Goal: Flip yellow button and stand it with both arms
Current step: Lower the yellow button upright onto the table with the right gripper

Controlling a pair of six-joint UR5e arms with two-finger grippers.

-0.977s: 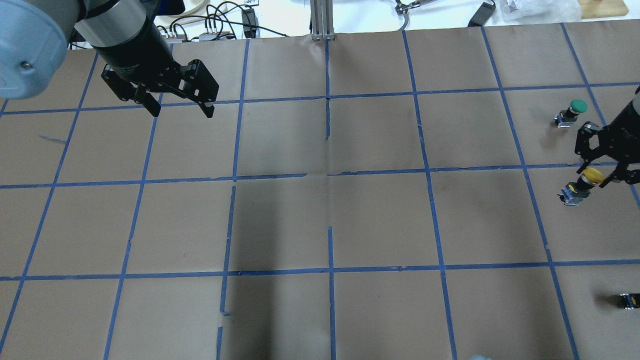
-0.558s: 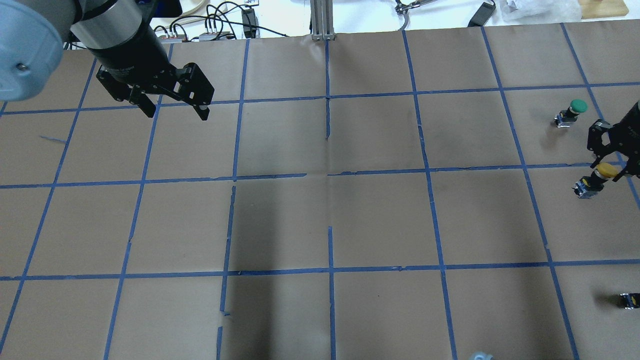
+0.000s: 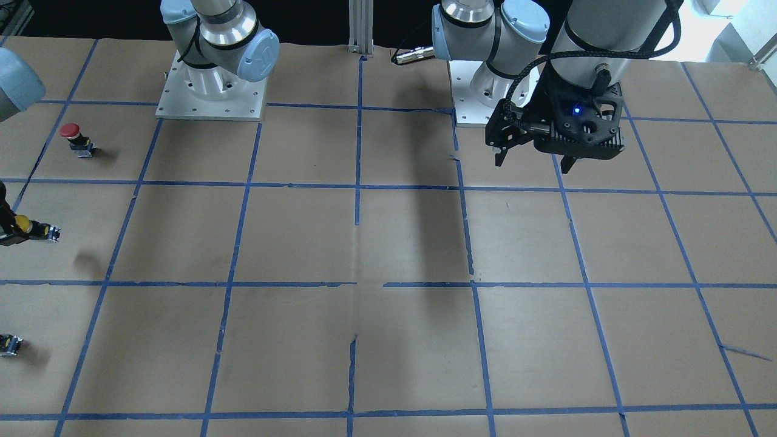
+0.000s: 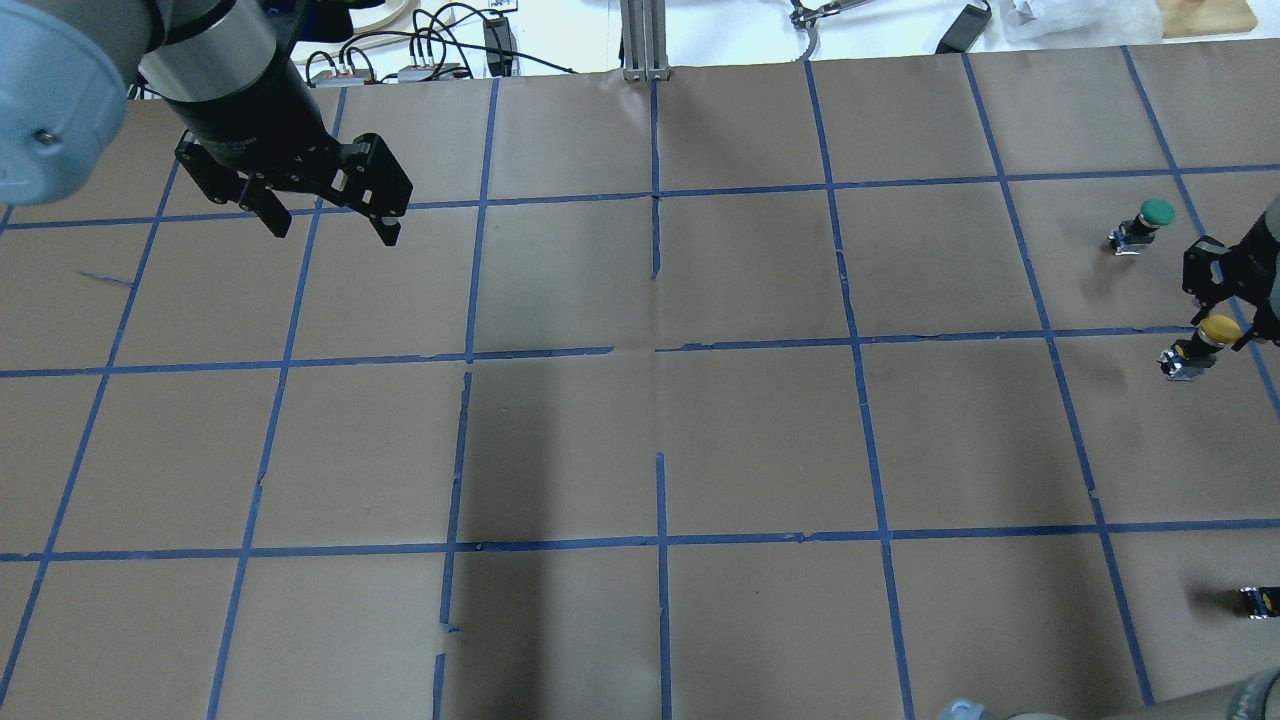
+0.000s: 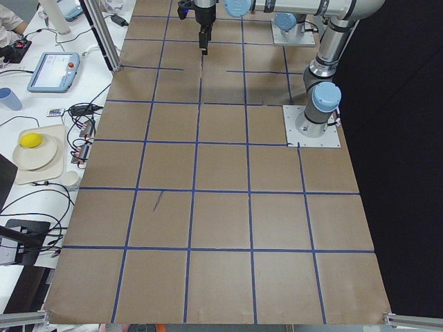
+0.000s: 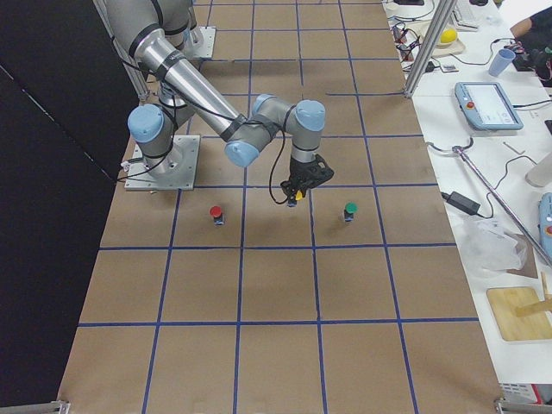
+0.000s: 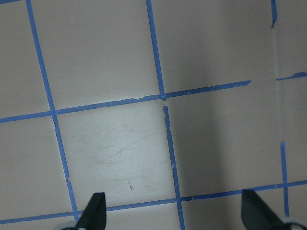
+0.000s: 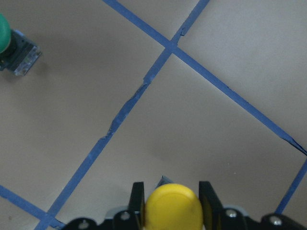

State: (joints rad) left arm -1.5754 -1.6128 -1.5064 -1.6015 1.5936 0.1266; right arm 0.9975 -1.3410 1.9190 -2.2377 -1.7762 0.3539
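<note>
The yellow button (image 4: 1183,358) hangs tilted in my right gripper (image 4: 1222,332) at the table's far right, a little above the paper. The gripper is shut on its yellow cap (image 8: 172,210), and the grey base points away from the fingers (image 8: 138,200). In the front view the button (image 3: 36,229) lies sideways at the left edge with its shadow below it. My left gripper (image 4: 330,225) is open and empty, high over the back left of the table. It also shows in the front view (image 3: 533,159). The left wrist view shows only its fingertips (image 7: 95,211) over taped paper.
A green-capped button (image 4: 1146,223) stands just beyond the right gripper. A red-capped button (image 3: 76,139) stands nearer the robot's base. The red button's dark base shows at the front right edge of the top view. Brown paper with a blue tape grid (image 4: 660,350) covers the table.
My right gripper has carried the yellow button to the right and slightly back, toward the table's edge. My left gripper has drifted a little to the left, still open.
</note>
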